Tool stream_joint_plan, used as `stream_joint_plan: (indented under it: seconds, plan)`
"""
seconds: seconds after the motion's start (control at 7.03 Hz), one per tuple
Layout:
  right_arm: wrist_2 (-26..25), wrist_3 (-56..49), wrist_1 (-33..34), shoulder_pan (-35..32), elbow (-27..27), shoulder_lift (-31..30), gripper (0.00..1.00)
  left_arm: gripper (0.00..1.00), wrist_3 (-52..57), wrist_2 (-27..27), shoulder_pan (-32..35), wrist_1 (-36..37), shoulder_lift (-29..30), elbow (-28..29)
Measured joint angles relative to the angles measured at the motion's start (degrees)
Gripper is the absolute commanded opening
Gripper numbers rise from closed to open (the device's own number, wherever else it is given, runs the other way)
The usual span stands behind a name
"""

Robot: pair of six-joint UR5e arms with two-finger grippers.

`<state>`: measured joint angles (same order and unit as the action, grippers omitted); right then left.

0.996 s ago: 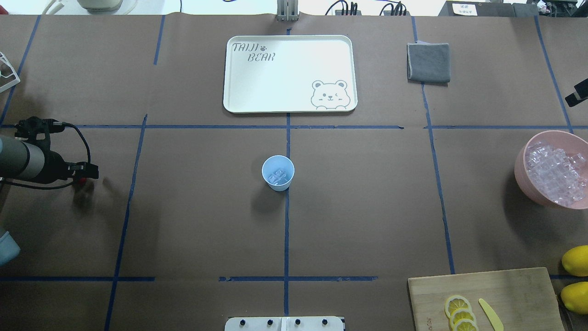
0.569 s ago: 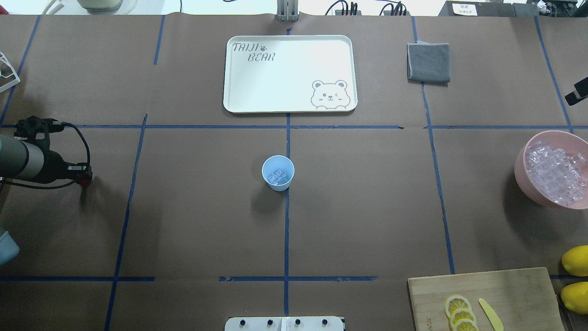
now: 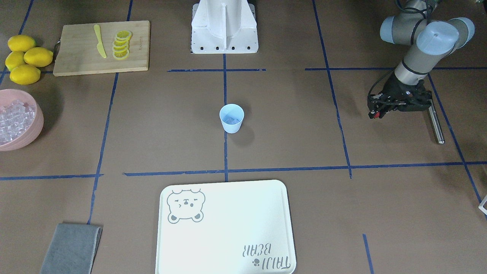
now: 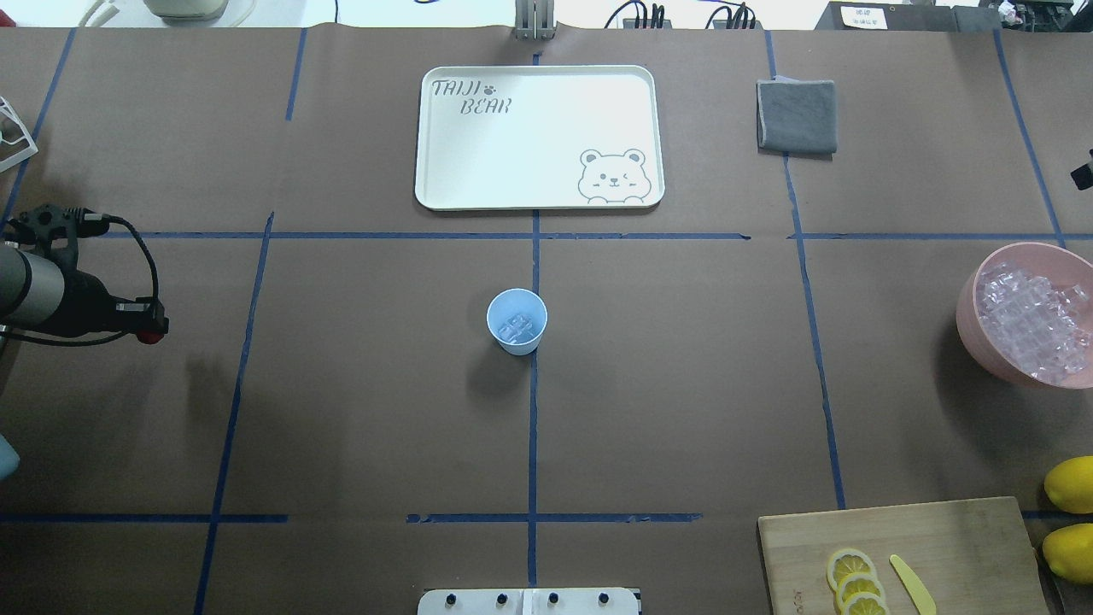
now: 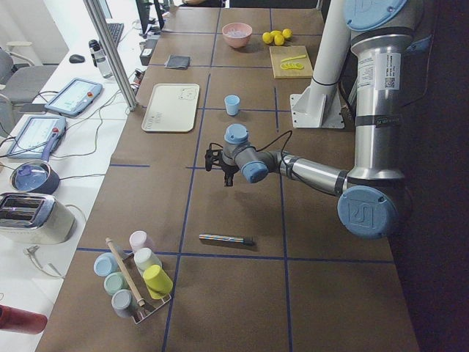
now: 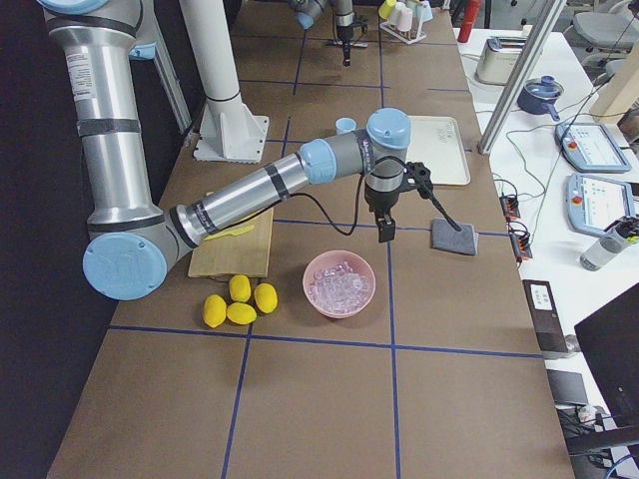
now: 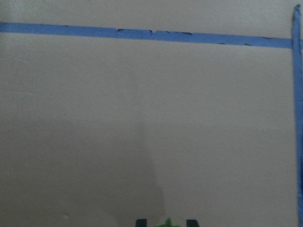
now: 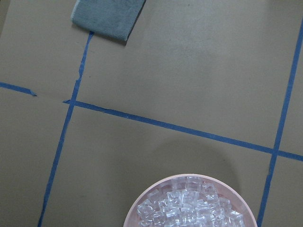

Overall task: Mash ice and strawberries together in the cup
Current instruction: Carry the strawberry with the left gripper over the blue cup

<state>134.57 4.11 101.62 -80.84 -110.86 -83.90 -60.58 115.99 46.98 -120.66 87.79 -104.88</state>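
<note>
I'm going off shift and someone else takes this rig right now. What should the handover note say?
Left gripper: shut on the strawberry, above the table, well left of the cup.
Right gripper: near the pink bowl of ice; open or shut cannot be told.
Done: a few ice cubes in the cup, which stands upright at table centre.
Left: strawberry into the cup, then mashing. A metal rod lies at the table's far left.
</note>
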Motion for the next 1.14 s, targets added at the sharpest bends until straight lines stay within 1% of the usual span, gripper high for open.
stream_joint_plan:
  seconds: [0.14, 0.28, 0.43, 0.57, 0.71, 1.0, 1.14]
  plan:
    - [1.14, -4.28, -0.01, -2.64, 2.38, -0.68, 0.99, 0.0, -0.09, 0.64, 0.36, 7.44, 2.72, -4.04]
    - [2.62, -10.26, -0.02, -5.92, 6.08, -1.1, 0.99, 0.0, -0.95, 0.87, 0.55, 15.69, 7.83, -7.09]
    - [3.45, -16.52, -0.04, -9.06, 9.95, -1.81, 0.99, 0.0, -3.71, 0.98, 0.39, 22.81, 14.32, -8.53]
    - [3.76, -20.84, -0.68, -11.34, 12.62, -3.49, 0.99, 0.0, -7.63, 1.01, -0.53, 27.53, 20.57, -8.65]
    - [3.75, -22.21, -3.41, -12.67, 13.85, -6.1, 0.99, 0.0, -11.5, 1.0, -2.06, 29.99, 25.91, -7.73]
    - [3.63, -18.16, -9.6, -13.57, 14.43, -10.18, 0.99, 0.0, -18.84, 0.68, -5.77, 30.7, 35.68, -1.95]
    - [3.52, -16.8, -11.3, -13.61, 14.76, -11.13, 0.99, 0.0, -21.19, 0.49, -7.47, 30.66, 38.65, 0.23]
